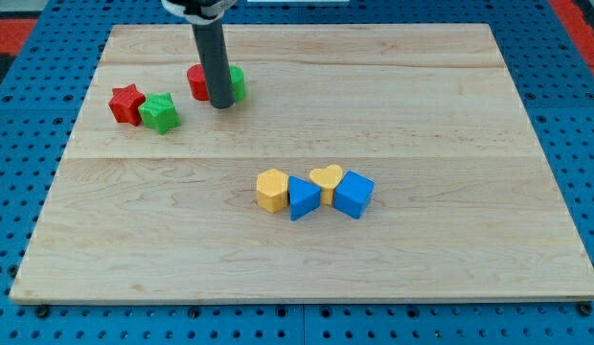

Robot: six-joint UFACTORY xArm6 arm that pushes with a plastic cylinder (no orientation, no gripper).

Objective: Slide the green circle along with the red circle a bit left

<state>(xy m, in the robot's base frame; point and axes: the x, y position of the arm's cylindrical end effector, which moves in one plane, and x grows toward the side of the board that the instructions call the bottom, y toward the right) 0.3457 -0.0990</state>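
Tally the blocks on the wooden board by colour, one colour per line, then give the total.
Red: 2, the red star and the red circle
Green: 2, the green star and the green circle
Yellow: 2, the yellow hexagon and the yellow heart
Blue: 2, the blue triangle and the blue cube
Total: 8

Tip (221, 104) down on wooden board (307, 259), in front of red circle (196, 81) and green circle (238, 83), partly hiding both. Red star (126, 103) touching green star (160, 113) at view's left. 4 blocks in row near centre: yellow hexagon (272, 190), blue triangle (303, 198), yellow heart (326, 179), blue cube (354, 195).
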